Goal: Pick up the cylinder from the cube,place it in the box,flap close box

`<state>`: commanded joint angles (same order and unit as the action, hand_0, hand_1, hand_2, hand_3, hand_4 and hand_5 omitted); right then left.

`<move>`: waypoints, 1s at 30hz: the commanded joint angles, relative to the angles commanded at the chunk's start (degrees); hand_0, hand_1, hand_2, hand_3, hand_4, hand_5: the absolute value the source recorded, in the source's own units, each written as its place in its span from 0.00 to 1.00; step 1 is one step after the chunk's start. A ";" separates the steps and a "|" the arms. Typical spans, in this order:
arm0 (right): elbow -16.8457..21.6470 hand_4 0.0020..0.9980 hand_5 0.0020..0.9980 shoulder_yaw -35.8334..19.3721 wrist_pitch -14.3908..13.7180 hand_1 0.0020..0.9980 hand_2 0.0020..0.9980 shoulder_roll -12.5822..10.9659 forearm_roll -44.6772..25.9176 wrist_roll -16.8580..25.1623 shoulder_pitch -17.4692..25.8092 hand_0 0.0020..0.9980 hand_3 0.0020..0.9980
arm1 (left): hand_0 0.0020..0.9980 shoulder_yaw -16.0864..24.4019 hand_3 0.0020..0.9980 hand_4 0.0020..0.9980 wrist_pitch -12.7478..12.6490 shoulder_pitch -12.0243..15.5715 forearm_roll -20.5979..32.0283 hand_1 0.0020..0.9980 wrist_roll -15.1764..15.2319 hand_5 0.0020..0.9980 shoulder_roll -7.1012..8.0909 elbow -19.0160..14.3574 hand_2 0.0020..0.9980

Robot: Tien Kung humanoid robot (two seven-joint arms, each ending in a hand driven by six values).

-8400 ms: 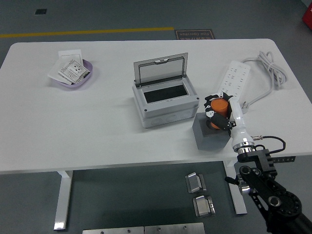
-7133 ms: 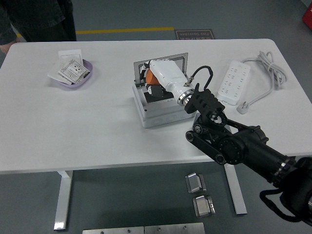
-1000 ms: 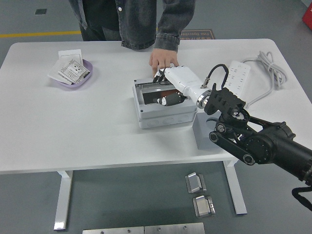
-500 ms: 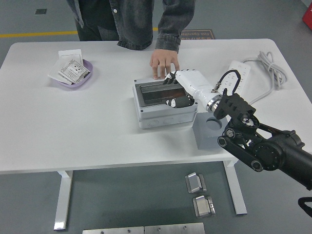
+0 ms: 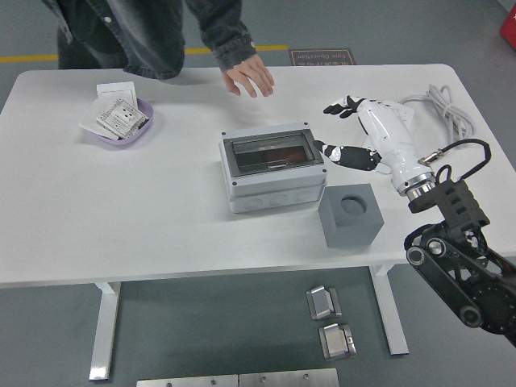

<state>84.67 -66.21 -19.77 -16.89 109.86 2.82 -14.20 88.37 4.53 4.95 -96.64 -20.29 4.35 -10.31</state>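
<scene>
Now my right hand (image 5: 367,133) hangs with fingers (image 5: 343,152) spread wide and empty, just right of the box (image 5: 272,172), whose flap (image 5: 268,150) lies down flat. Left of my fingertips, the cylinder is presumably inside; I cannot see it. The cube (image 5: 350,214) below them stands bare. I'd press the flap's front edge evenly to check its seating.

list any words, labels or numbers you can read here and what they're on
Nothing here is legible.
Packets in the purple bowl: dark print, too small to read.
Floor sign beyond the table: lines of text, blurred.
Grey box, grey cube, power strip and the robot hand: no readable markings.
</scene>
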 joint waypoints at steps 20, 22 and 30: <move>3.51 0.96 0.43 -18.98 0.10 0.58 0.63 4.10 -30.30 13.87 16.45 0.70 0.60 | 0.68 -1.07 0.68 0.68 -0.59 1.05 2.21 0.72 0.64 0.41 0.45 0.00 0.62; 3.62 0.96 0.43 -19.61 0.21 0.58 0.63 3.99 -32.79 14.20 16.89 0.70 0.60 | 0.68 -1.20 0.68 0.68 -0.69 1.22 2.62 0.72 0.71 0.41 0.73 0.00 0.62; 3.78 0.99 0.48 -20.67 0.50 0.58 0.63 3.99 -36.88 14.74 17.51 0.70 0.60 | 0.68 -1.48 0.68 0.68 -0.85 1.36 3.60 0.72 0.80 0.41 1.35 0.00 0.62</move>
<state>88.45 -86.89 -19.27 -12.90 72.98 17.56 3.31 86.89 3.68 6.32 -93.04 -19.50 5.69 -10.31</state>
